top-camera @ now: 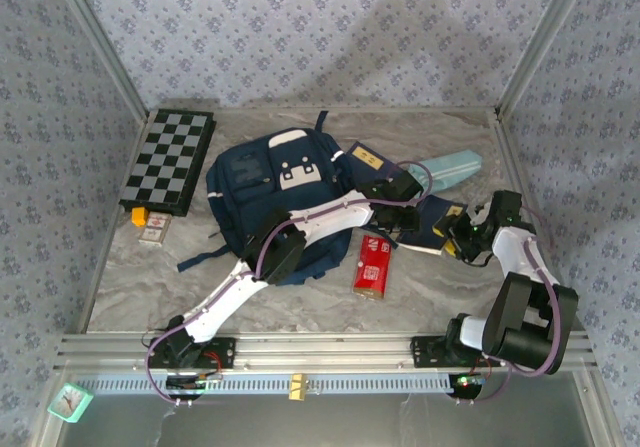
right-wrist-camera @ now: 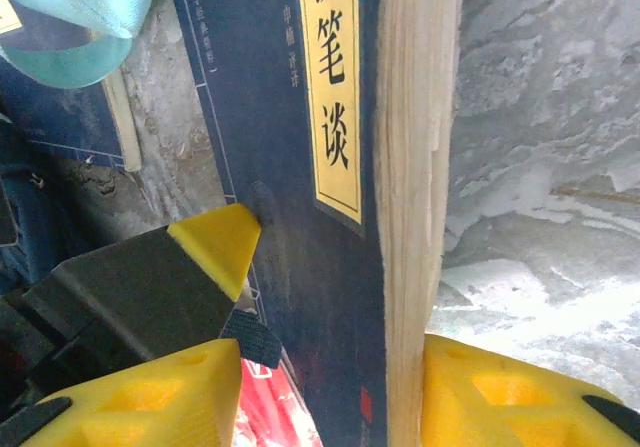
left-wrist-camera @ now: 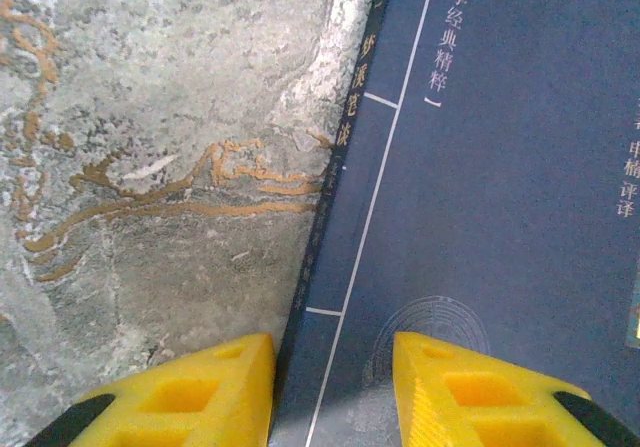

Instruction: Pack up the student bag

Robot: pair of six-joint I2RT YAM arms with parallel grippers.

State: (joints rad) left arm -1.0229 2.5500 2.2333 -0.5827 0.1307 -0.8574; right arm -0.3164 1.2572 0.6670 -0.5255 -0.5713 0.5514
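The student bag (top-camera: 262, 182), a navy backpack with a white front patch, lies mid-table. To its right lies a navy book (top-camera: 440, 217) with white lines and Chinese print. My left gripper (top-camera: 402, 212) reaches across the bag to it. In the left wrist view this gripper (left-wrist-camera: 330, 367) is open, one yellow finger over the marble and the other over the book's cover (left-wrist-camera: 480, 187), straddling the spine edge. My right gripper (top-camera: 458, 235) is at the book's right end. Its jaws (right-wrist-camera: 332, 367) stand open around the book (right-wrist-camera: 300, 167), the right finger against the page edge (right-wrist-camera: 415, 167).
A second navy book with a yellow label (top-camera: 365, 157) and a light-blue pencil case (top-camera: 450, 170) lie behind. A red pack (top-camera: 373, 265) lies to the right of the bag. A folded chessboard (top-camera: 168, 160) and a small card (top-camera: 152, 225) are at the left.
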